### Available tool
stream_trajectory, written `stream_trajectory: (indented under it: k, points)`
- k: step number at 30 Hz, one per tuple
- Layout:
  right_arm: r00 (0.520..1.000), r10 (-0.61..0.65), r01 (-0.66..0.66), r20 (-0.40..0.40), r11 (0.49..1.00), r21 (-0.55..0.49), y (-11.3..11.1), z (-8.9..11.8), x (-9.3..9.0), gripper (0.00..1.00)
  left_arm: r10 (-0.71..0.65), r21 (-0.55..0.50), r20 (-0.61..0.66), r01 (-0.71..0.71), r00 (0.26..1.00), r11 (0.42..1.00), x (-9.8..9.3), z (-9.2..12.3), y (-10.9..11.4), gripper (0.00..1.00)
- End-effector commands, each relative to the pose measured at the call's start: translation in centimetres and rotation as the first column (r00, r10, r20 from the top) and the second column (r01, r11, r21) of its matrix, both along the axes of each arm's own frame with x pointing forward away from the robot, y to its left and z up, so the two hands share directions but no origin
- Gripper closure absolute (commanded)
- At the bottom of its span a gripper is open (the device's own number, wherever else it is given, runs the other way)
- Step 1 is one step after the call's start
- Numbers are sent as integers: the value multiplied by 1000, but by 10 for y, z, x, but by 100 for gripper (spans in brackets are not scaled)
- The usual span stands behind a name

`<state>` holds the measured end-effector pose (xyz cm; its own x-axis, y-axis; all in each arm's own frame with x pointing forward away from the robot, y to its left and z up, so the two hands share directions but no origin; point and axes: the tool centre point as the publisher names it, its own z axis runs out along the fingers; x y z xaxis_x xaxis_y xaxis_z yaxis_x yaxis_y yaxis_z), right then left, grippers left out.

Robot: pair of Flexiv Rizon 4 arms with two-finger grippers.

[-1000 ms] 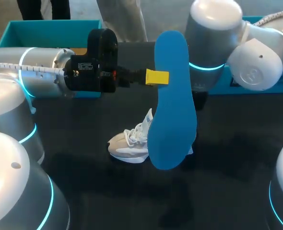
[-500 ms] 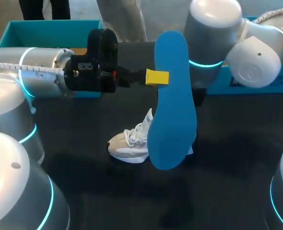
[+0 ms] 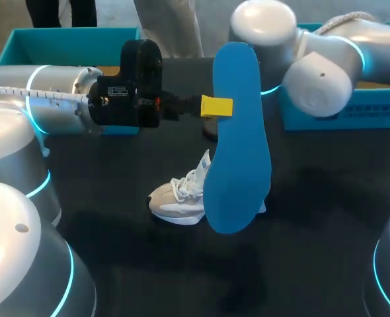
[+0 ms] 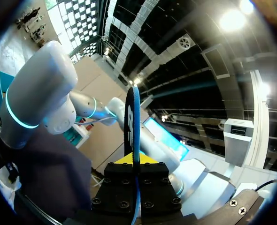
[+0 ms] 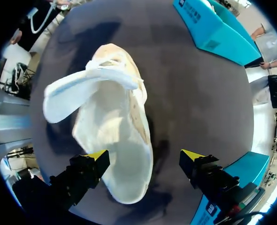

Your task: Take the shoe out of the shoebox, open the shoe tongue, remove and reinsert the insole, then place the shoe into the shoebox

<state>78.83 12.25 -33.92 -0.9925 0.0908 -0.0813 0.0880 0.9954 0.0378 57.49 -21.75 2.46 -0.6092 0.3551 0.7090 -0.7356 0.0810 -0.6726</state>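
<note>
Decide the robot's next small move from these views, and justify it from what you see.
Probably lower the right pincer, which hangs open above the shoe, to steady the shoe by its opening. The left pincer is shut on the blue insole, held upright above the table, so the insole is out and reinsertion seems next, while nothing holds the shoe.

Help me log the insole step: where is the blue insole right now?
In the head view the blue insole is held upright in the middle, clamped in the left gripper, above the white shoe on the table, partly hiding it.
</note>
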Motion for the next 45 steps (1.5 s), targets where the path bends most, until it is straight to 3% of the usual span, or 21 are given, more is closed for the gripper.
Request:
stream_trajectory:
  k: [1,13,14,16,20,21,22,28,33,42,45]
  points:
    - [1000,-4,4,4,1000,-2,10,-21,8,0,3,0,-1,-3,1000,1000,-2,-1,1,100]
    - [1000,2,-1,-23,1000,22,15,-50,14,0,3,0,-1,-3,1000,1000,-2,-1,1,100]
    - [1000,-2,3,-29,1000,23,15,-51,13,4,3,0,-1,-3,1000,1000,-2,-1,1,100]
    - [999,-8,9,-37,1000,24,14,-52,12,51,3,0,-1,-3,1000,1000,-2,-1,1,100]
    - [998,-15,16,-55,1000,18,14,-54,9,83,3,0,-1,-3,1000,1000,-2,-1,1,100]
    - [998,-15,17,-59,1000,18,15,-55,8,97,3,0,-1,-3,1000,1000,-2,-1,1,100]
    - [998,-16,17,-64,1000,16,15,-56,7,100,3,0,-1,-3,1000,1000,-2,-1,1,100]
    - [994,-54,56,-100,998,16,13,-59,2,100,3,0,-1,-3,1000,1000,-2,-1,1,100]
    - [980,-106,115,-168,992,46,8,-46,-2,100,3,0,-1,-3,1000,1000,-2,-1,1,100]
    - [916,-241,264,-322,964,29,3,-25,-4,100,3,0,-1,-3,1000,1000,-2,-1,1,100]
    - [882,-331,368,-335,929,51,0,-20,-5,100,3,0,-1,-3,1000,1000,-2,-1,1,100]
